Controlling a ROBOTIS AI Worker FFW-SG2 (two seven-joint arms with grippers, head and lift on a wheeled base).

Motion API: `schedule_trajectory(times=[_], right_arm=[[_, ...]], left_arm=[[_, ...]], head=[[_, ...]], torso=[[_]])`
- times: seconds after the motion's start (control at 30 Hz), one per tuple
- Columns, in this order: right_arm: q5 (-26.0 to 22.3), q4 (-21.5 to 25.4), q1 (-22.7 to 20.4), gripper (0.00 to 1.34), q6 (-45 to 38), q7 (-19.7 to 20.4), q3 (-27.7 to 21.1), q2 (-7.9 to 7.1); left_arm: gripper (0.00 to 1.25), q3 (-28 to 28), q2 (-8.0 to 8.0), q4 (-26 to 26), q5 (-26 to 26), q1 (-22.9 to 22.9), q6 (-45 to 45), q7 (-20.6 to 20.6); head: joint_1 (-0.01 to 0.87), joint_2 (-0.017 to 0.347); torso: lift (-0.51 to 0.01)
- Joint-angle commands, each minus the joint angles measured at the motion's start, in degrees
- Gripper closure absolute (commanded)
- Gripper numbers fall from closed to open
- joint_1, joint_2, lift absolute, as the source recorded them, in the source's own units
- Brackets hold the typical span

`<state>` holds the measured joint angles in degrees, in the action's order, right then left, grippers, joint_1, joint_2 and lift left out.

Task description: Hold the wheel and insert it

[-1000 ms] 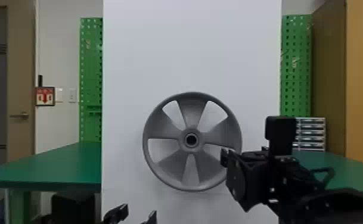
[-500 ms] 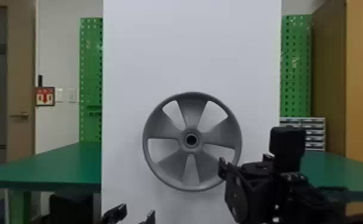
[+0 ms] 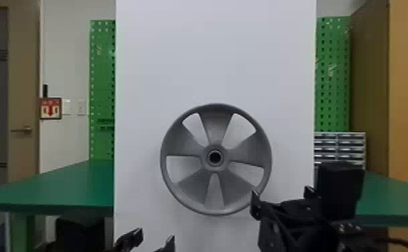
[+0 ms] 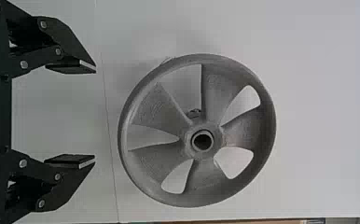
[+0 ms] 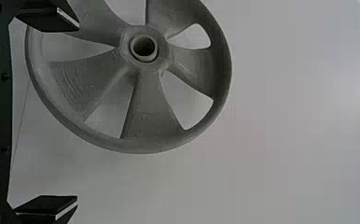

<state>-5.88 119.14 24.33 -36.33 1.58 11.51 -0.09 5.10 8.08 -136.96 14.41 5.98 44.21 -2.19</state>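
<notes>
while wheel [image 3: 217, 127] stands upright, hub [image 3: 205, 157] faces outward, axis roughly level.

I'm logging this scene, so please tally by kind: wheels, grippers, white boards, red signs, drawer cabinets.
Wheel: 1
Grippers: 2, left gripper and right gripper
White board: 1
Red sign: 1
Drawer cabinet: 1
Total: 6
</notes>
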Motion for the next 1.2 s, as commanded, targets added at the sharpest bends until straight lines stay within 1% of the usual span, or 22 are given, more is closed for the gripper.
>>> schedule_trajectory(times=[0.0,0.07,0.23,0.37,0.6,0.67,0.77,0.83,0.93,1.03,1.17], right_arm=[[0.6,0.74,-3.5,0.0,3.99,0.0,-0.44,0.14],[0.78,0.74,-5.08,0.0,5.04,0.0,-0.87,0.0],[2.89,0.3,-10.09,0.0,9.17,0.0,-2.19,-1.41],[3.68,-0.31,-14.05,0.0,12.69,0.0,-3.42,-2.46],[3.77,-3.83,-20.03,0.0,19.9,0.0,-4.13,-4.92],[4.21,-4.97,-20.9,0.0,21.65,0.0,-4.04,-5.27],[3.68,-7.69,-22.22,0.0,25.87,0.0,-4.3,-5.27],[3.06,-9.36,-23.19,0.0,28.07,0.0,-4.83,-4.83],[2.98,-10.77,-23.8,0.0,28.86,0.0,-5.27,-4.31],[2.71,-11.56,-24.24,0.0,29.21,-0.08,-5.45,-4.39],[2.36,-12.53,-24.51,0.0,30.27,-0.08,-5.27,-4.92]], left_arm=[[0.55,0.09,0.0,0.03,0.0,0.08,-0.08,0.0],[0.55,0.09,0.0,-0.06,0.0,0.17,-0.17,0.0],[0.55,0.26,0.0,0.03,-0.26,0.35,-0.44,0.0],[0.55,0.53,0.0,0.03,-0.44,0.61,-0.52,0.0],[0.55,0.44,0.0,0.03,-0.53,0.52,-0.79,0.0],[0.55,0.35,0.0,0.03,-0.62,0.44,-0.96,0.0],[0.55,0.26,-0.09,0.03,-0.62,0.08,-1.4,0.0],[0.55,0.09,-0.44,0.03,-0.62,-0.09,-1.58,0.0],[0.55,-0.18,-0.79,0.03,-0.79,-0.53,-2.19,0.0],[0.55,-0.09,-0.79,0.03,-0.79,-0.62,-2.19,0.0],[0.55,-0.18,-0.79,0.03,-0.79,-0.62,-2.19,0.0]], head=[[0.005,0.112],[0.005,0.112],[0.005,0.112],[0.005,0.112],[0.005,0.112],[0.005,0.112],[0.005,0.112],[0.005,0.112],[0.005,0.112],[0.005,0.112],[0.005,0.114]], torso=[[-0.478],[-0.478],[-0.478],[-0.478],[-0.478],[-0.478],[-0.478],[-0.478],[-0.478],[-0.478],[-0.478]])
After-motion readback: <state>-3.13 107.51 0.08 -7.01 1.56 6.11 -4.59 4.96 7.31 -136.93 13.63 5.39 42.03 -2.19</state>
